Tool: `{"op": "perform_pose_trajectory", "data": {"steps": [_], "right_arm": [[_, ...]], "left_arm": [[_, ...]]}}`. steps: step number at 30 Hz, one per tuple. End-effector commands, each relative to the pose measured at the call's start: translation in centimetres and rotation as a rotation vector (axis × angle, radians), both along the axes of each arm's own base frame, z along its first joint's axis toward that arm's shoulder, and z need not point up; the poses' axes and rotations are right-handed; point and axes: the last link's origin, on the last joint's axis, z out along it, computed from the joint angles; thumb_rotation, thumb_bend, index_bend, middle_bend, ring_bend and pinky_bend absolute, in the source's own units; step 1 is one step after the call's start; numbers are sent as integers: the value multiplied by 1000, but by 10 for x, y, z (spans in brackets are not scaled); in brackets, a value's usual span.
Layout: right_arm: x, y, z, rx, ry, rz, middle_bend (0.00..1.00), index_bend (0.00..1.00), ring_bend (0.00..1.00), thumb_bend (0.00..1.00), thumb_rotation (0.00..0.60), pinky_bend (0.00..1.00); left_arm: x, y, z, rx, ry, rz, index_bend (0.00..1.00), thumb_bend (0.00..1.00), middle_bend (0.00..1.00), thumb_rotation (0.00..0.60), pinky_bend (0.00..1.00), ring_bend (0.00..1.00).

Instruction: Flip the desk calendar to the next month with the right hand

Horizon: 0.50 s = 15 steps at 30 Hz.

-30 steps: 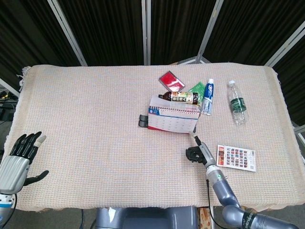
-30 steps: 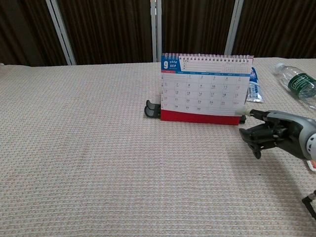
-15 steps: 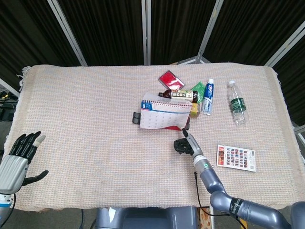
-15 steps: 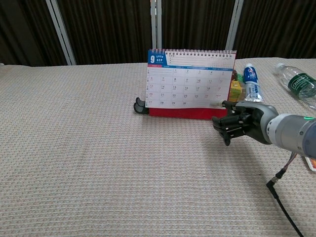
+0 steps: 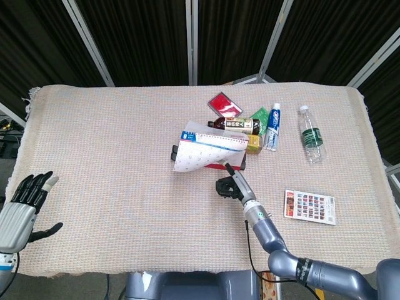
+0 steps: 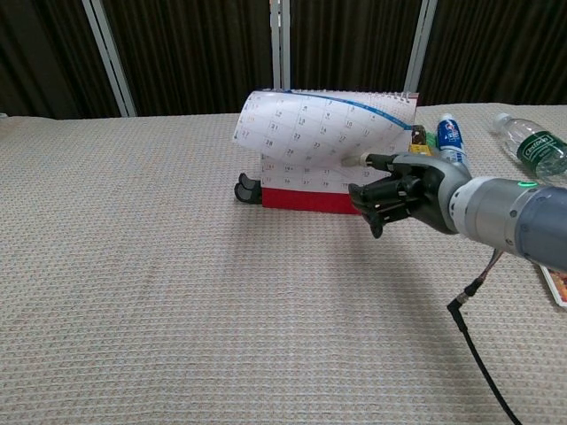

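Observation:
The desk calendar (image 5: 203,153) stands near the table's middle on its red base (image 6: 306,200). Its front sheet (image 6: 314,124) is lifted off the base and curls up and back toward the spiral binding. My right hand (image 6: 400,189) sits just right of the calendar with most fingers curled in. One outstretched fingertip (image 6: 364,160) touches the printed front of the raised sheet. In the head view that hand (image 5: 228,185) is directly in front of the calendar. My left hand (image 5: 25,205) hovers off the table's near left corner, fingers spread, holding nothing.
Behind the calendar lie a red box (image 5: 224,104), a brown bottle (image 5: 236,127), a green packet (image 5: 257,114), a toothpaste tube (image 5: 273,127) and a water bottle (image 5: 310,134). A printed card (image 5: 310,206) lies at the right. A black clip (image 6: 246,189) sits at the calendar's left foot.
The right hand swept left and upward along the calendar. The calendar slid left, and its September sheet went from flat to lifted and curled back.

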Motion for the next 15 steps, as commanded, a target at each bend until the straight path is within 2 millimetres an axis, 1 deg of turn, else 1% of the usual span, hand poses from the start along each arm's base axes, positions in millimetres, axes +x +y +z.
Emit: {"op": "perform_pose_trajectory", "data": {"steps": [1, 4, 6, 8, 10, 11, 12, 13, 14, 15], "right_arm": [[15, -4, 28, -92, 7, 54, 770, 22, 696, 541, 600, 646], [23, 1, 48, -143, 7, 81, 722, 68, 659, 526, 600, 596], [30, 4, 62, -180, 2, 103, 638, 93, 587, 512, 600, 550], [37, 9, 79, -226, -1, 136, 493, 117, 445, 505, 600, 505], [42, 12, 92, -268, 2, 164, 399, 140, 333, 495, 600, 458], [45, 13, 99, -289, 5, 175, 369, 150, 295, 488, 600, 435], [46, 14, 103, -304, 8, 183, 356, 153, 279, 485, 600, 425], [48, 14, 106, -319, 14, 189, 346, 157, 266, 481, 600, 417], [52, 11, 119, -368, 40, 210, 344, 160, 261, 479, 600, 413], [53, 10, 123, -381, 56, 214, 342, 161, 257, 477, 600, 409]], "left_arm": [[1, 0, 0, 0, 0, -3, 0, 110, 0, 600, 0, 0], [2, -1, -1, -2, 2, -4, 0, 111, 0, 600, 0, 0], [2, -1, -2, -2, 5, -5, 0, 110, 0, 600, 0, 0], [3, 0, -2, 0, 8, -8, 0, 110, 0, 600, 0, 0], [3, 0, -3, 2, 7, -8, 0, 111, 0, 600, 0, 0], [3, 0, -3, 3, 6, -8, 0, 111, 0, 600, 0, 0], [3, 0, -3, 3, 7, -8, 0, 111, 0, 600, 0, 0], [3, 0, -3, 4, 7, -8, 0, 111, 0, 600, 0, 0], [3, -1, -3, 4, 8, -7, 0, 111, 0, 600, 0, 0], [3, 0, -3, 4, 9, -7, 0, 111, 0, 600, 0, 0]]}}
